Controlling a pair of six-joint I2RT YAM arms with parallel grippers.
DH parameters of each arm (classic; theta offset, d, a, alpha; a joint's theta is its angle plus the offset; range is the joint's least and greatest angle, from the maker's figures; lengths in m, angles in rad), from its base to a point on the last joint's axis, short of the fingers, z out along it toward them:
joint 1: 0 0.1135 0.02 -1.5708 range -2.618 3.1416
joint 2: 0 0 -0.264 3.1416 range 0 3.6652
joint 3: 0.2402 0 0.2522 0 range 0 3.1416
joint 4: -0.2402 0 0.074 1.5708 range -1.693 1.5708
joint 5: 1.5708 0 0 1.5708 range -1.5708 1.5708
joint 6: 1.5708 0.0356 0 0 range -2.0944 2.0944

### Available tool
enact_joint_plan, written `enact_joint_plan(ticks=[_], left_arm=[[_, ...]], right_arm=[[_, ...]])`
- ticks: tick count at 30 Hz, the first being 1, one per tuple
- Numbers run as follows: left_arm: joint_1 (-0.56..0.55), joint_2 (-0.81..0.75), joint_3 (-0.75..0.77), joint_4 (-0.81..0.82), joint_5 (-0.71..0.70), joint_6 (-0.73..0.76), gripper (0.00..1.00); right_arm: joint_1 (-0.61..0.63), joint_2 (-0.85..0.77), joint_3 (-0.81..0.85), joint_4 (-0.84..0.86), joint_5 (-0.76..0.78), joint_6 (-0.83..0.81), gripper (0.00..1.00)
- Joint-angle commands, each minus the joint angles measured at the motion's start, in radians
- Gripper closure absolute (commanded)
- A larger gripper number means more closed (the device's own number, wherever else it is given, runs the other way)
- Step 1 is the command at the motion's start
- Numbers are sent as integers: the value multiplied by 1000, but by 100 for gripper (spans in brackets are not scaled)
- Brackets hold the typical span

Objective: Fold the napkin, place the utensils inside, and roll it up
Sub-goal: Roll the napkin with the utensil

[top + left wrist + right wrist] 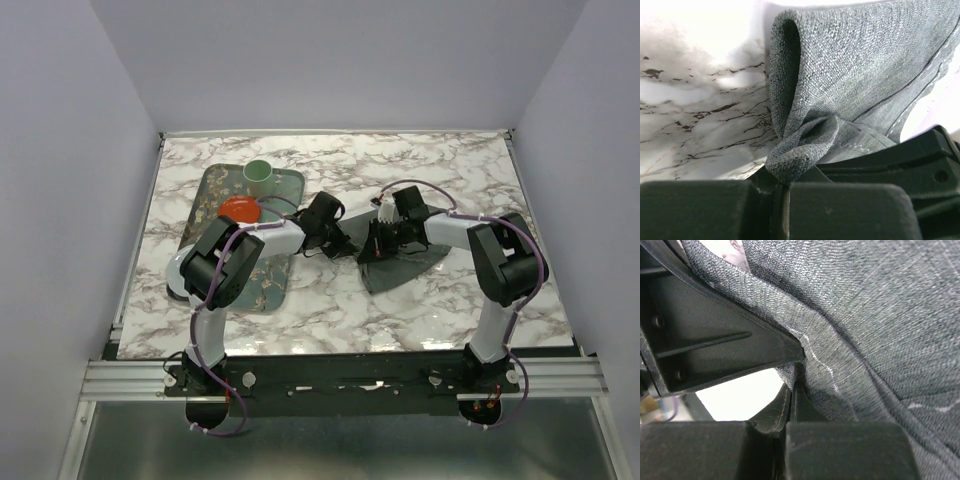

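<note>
Left wrist: my left gripper (782,186) is clamped on a bunched corner of the napkin (865,75).
Right wrist: my right gripper (792,396) pinches its hem.
Fold: I should carry both grips level and together, cloth taut.

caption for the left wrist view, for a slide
Left gripper pinching a bunched corner of the grey napkin, the cloth doubled over in a loop, marble table behind.

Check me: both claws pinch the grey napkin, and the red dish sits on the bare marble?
Not quite. The top view shows the red dish on the green floral tray, not the marble table. The left claw and right claw do pinch the grey napkin.
</note>
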Motion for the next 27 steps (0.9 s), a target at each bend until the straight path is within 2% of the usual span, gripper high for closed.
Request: enact_joint_plan(ticks=[1, 6, 10, 21, 27], left_arm=[[-9, 9, 9, -112, -77, 33, 100], [-11, 8, 21, -120, -74, 30, 100], [-9, 6, 40, -137, -61, 27, 100], [-9, 9, 54, -146, -37, 18, 100], [-8, 9, 57, -145, -23, 12, 100]], right_arm=[[44, -49, 42, -174, 197, -75, 88], [122, -99, 93, -266, 362, -77, 66], [179, -138, 124, -344, 482, -67, 56], [338, -156, 137, -342, 764, -69, 38], [395, -89, 159, -328, 902, -70, 36]])
